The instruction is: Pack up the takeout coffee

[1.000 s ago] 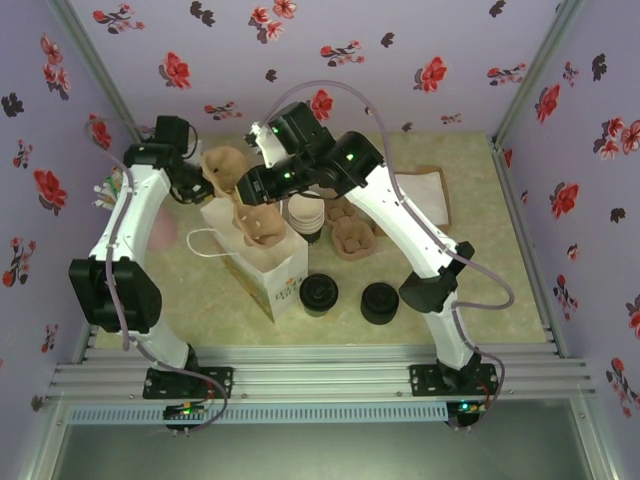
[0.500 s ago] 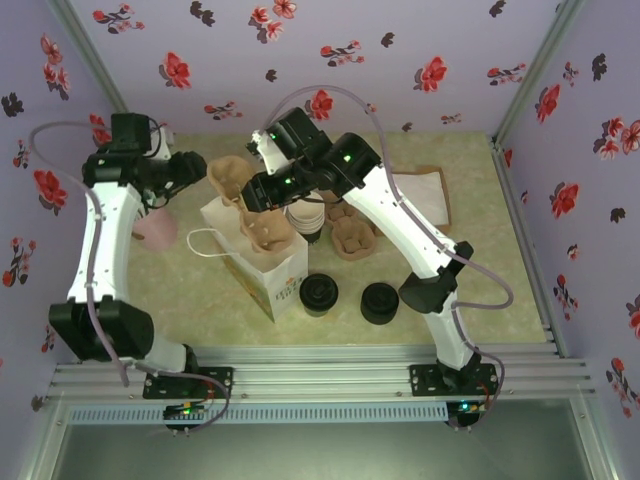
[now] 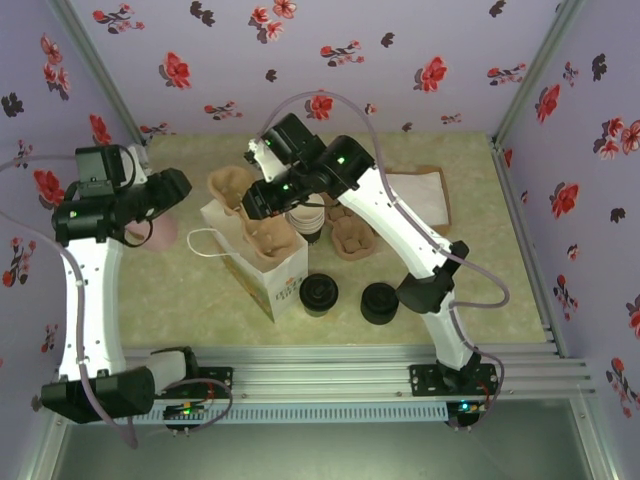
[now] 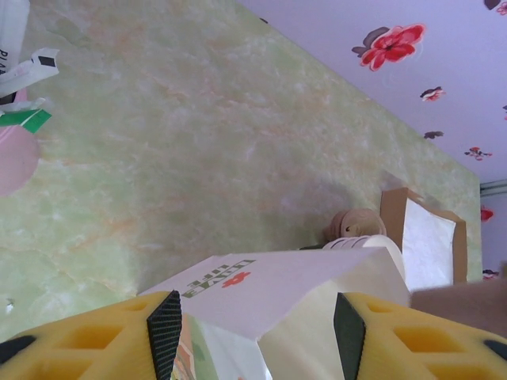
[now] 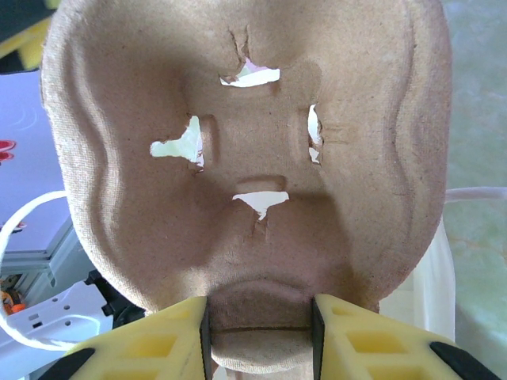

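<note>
Right end effector (image 5: 260, 321) grips the cup tray (image 5: 245, 158) at the paper bag's (image 3: 275, 280) mouth; best lowered level and centred. Left end effector (image 4: 253, 339), beside the bag, is open and empty.

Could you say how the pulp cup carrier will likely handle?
Probably light and fairly stiff: the pulp cup carrier holds its shape pinched at its narrow middle by the right hand. Its torn slits suggest it may tear.
</note>
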